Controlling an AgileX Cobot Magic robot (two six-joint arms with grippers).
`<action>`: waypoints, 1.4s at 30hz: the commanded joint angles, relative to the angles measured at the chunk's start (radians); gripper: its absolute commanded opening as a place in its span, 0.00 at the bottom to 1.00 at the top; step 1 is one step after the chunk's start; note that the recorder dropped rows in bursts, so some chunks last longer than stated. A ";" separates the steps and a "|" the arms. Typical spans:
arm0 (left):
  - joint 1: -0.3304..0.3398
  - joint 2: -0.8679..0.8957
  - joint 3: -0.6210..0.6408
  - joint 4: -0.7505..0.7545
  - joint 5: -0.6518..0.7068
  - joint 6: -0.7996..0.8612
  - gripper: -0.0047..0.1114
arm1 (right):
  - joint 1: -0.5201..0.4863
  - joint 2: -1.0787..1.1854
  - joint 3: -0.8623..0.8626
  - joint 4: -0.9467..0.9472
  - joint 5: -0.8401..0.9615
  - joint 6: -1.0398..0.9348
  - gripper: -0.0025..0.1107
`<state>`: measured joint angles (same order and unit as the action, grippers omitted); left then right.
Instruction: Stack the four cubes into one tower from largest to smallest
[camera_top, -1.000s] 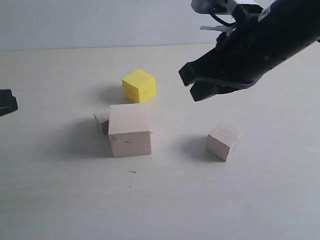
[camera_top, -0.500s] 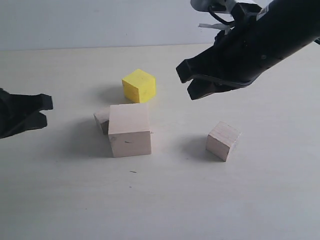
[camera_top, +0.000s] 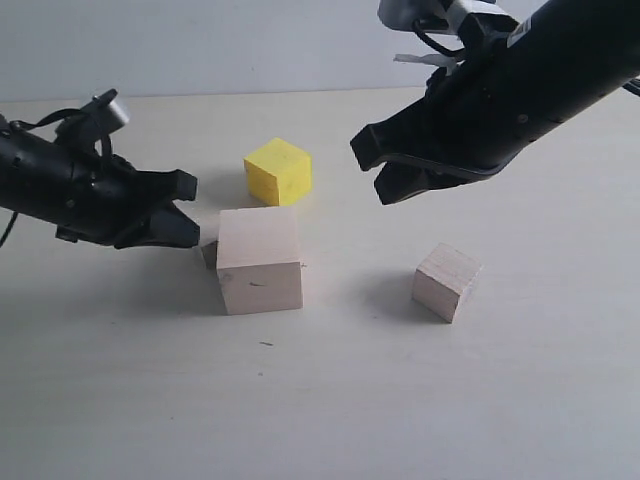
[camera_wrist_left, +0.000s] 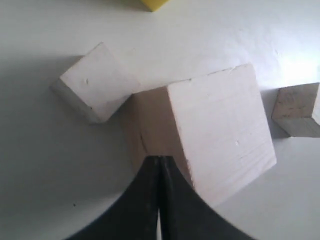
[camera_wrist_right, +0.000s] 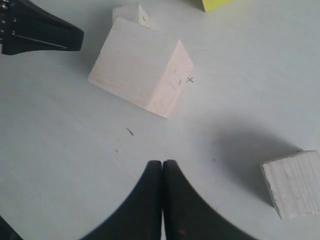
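The large pale wood cube (camera_top: 260, 260) stands mid-table, with the yellow cube (camera_top: 277, 171) behind it. The small wood cube (camera_top: 207, 247) peeks out at the large cube's back left corner. The medium wood cube (camera_top: 446, 281) sits apart to the right. My left gripper (camera_top: 188, 210) is shut and empty, low over the table just left of the small and large cubes; its tips (camera_wrist_left: 159, 159) point at the large cube (camera_wrist_left: 220, 130). My right gripper (camera_top: 372, 170) hovers shut and empty above the table between the yellow and medium cubes, holding nothing (camera_wrist_right: 162, 163).
The pale tabletop (camera_top: 330, 400) ends at a white wall (camera_top: 200, 45) behind. In the right wrist view the left gripper (camera_wrist_right: 40, 32) lies beside the large cube (camera_wrist_right: 140, 70), and the medium cube (camera_wrist_right: 292, 182) is off to one side.
My left arm has swung in from the left edge to just beside the small and large cubes. The right gripper stayed still. No cube moved.
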<state>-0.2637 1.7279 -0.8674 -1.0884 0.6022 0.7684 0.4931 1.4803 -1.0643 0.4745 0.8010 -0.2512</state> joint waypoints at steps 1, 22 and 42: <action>-0.005 0.094 -0.045 -0.009 0.028 0.039 0.04 | 0.001 0.000 0.001 0.003 0.001 -0.011 0.02; -0.005 0.292 -0.206 -0.022 -0.087 0.062 0.04 | 0.001 0.000 0.001 0.003 0.001 -0.011 0.02; -0.005 0.394 -0.331 -0.183 -0.077 0.139 0.04 | 0.001 0.000 0.001 0.003 0.023 0.012 0.02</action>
<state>-0.2653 2.1221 -1.1929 -1.2375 0.4869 0.8608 0.4931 1.4803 -1.0643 0.4745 0.8208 -0.2467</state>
